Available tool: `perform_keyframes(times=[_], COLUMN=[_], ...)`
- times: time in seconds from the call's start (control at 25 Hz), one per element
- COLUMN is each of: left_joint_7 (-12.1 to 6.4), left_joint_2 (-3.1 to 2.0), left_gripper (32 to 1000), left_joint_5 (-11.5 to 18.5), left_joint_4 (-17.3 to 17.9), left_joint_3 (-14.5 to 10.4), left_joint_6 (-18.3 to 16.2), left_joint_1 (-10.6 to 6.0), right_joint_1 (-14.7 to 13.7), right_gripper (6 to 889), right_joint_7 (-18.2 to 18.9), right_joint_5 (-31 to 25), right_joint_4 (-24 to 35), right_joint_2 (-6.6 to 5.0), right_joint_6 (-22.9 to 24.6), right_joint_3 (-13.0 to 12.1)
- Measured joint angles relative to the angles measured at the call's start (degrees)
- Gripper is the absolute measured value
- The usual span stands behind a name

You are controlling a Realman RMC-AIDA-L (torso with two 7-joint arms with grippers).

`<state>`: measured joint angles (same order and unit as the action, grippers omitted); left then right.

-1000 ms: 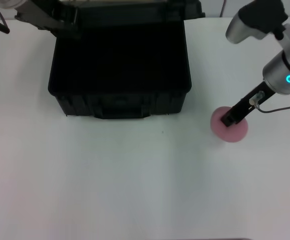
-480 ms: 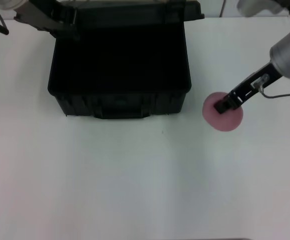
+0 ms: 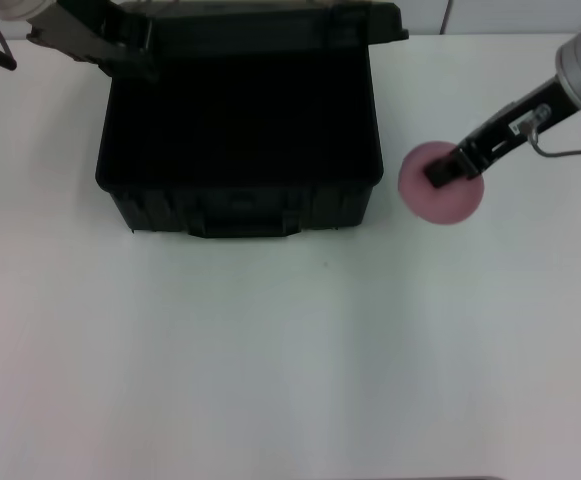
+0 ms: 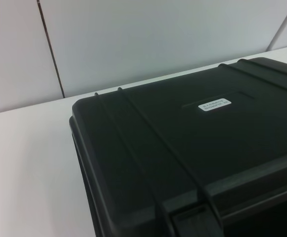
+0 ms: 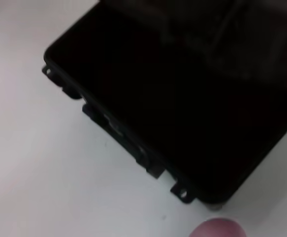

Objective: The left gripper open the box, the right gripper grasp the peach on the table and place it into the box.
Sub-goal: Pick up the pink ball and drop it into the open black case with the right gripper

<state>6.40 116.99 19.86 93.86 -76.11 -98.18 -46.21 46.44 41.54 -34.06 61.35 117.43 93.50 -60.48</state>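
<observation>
Your slim black right gripper [image 3: 442,172] is clamped on the one round pale pink peach [image 3: 440,183], which has risen and moved closer to the single open black plastic box [image 3: 240,150], by the white worktop's [image 3: 270,350] far edge. Your left gripper [image 3: 120,48] holds the lid [image 4: 183,143] at the far left corner; I can't tell its finger state.

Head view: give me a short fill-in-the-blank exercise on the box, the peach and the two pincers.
1. The box has its lid ____.
2. The right pincer is shut on the ____.
3. The peach is on the box's ____ side, outside it.
4. The left pincer is at the box's far ____ corner.

Missing words: open; peach; right; left
</observation>
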Motion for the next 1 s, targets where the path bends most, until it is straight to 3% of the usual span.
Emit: perform_keyframes(times=[0.28, 1.0], left_joint_7=[-0.33, -0.4], left_joint_2=[0.04, 0.08], left_gripper=[382, 382], left_joint_5=[-0.01, -0.1], left_joint_4=[0.0, 0.0], left_joint_3=[0.17, 0.09], left_joint_6=[-0.21, -0.36], left_joint_1=[-0.01, -0.38], right_joint_1=[0.51, 3.14], right_gripper=[42, 43], right_joint_7=[0.13, 0.97], right_joint_5=[-0.19, -0.14], right_joint_4=[3.13, 2.57], right_joint_2=[0.0, 0.0], right_joint_6=[-0.27, -5.0], right_joint_3=[1.5, 0.99])
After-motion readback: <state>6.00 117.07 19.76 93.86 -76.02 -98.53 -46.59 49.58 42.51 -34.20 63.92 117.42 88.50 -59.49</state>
